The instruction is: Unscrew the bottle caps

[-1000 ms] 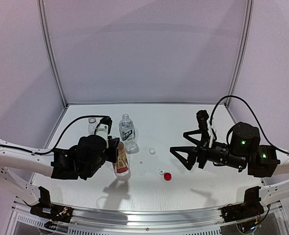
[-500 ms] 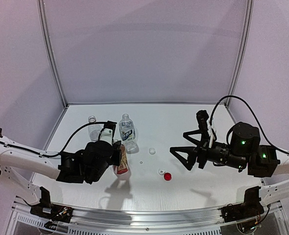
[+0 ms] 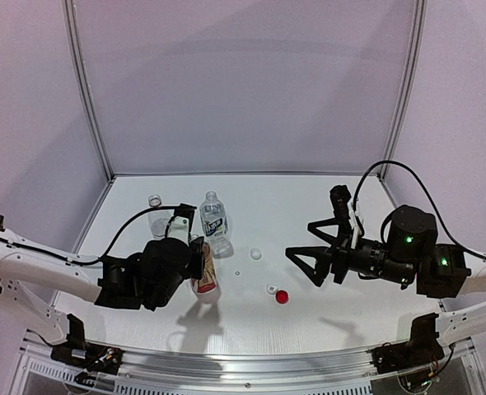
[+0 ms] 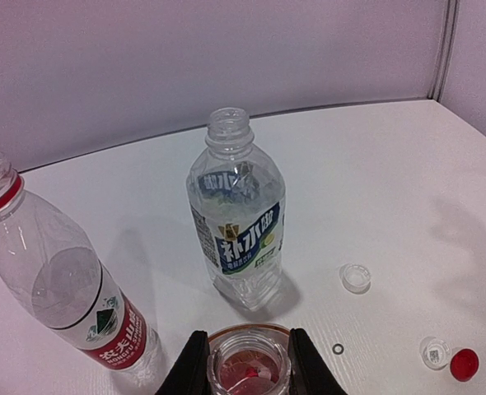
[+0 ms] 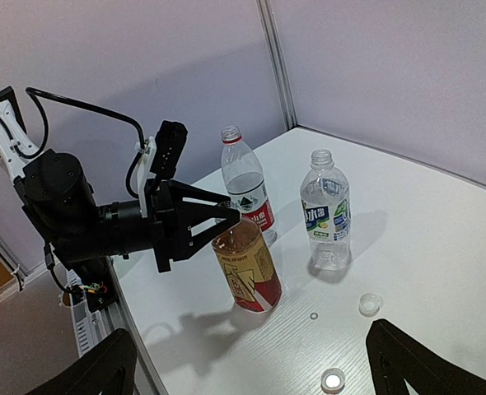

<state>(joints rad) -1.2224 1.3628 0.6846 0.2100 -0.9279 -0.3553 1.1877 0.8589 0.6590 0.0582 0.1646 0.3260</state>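
My left gripper (image 4: 250,372) is shut on the open neck of the amber bottle (image 3: 204,276), which stands a little tilted on the table with its red-gold label (image 5: 248,276) showing. Just behind it, both capless, stand the green-blue label bottle (image 4: 237,222) and the red label bottle (image 4: 53,280). Three loose caps lie to the right: a red cap (image 3: 282,296), a white cap (image 3: 271,288) beside it, and another white cap (image 3: 255,253). My right gripper (image 3: 301,248) hovers open and holds nothing, well right of the bottles; its fingers (image 5: 103,366) frame the right wrist view.
A small ring (image 4: 338,348) lies on the white table (image 3: 325,197) between the amber bottle and the caps. Metal posts (image 3: 91,107) and pale walls close the back and sides. The front rail (image 3: 243,366) runs along the near edge.
The left arm has shifted slightly right and forward with the amber bottle in its grip, uncovering the red label bottle behind it. The right arm has not moved.
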